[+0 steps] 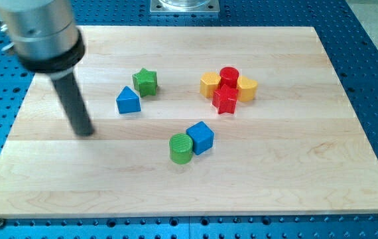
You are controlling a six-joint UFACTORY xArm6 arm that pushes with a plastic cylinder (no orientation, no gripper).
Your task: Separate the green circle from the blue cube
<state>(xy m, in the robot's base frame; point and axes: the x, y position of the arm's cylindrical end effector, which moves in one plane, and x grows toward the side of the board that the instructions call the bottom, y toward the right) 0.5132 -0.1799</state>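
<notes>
The green circle [181, 148] sits near the middle of the board, touching the blue cube [201, 137] on its upper right. My tip [85, 132] moves just over the board at the view's left, well apart from both blocks, about a quarter of the board's width to the left of the green circle.
A blue triangle [128, 101] and a green star [145, 81] lie above and left of the pair. A cluster of a yellow hexagon [209, 84], red cylinder [229, 75], yellow block [247, 87] and red star [225, 99] lies at the upper right. The wooden board [295, 166] ends on blue perforated table.
</notes>
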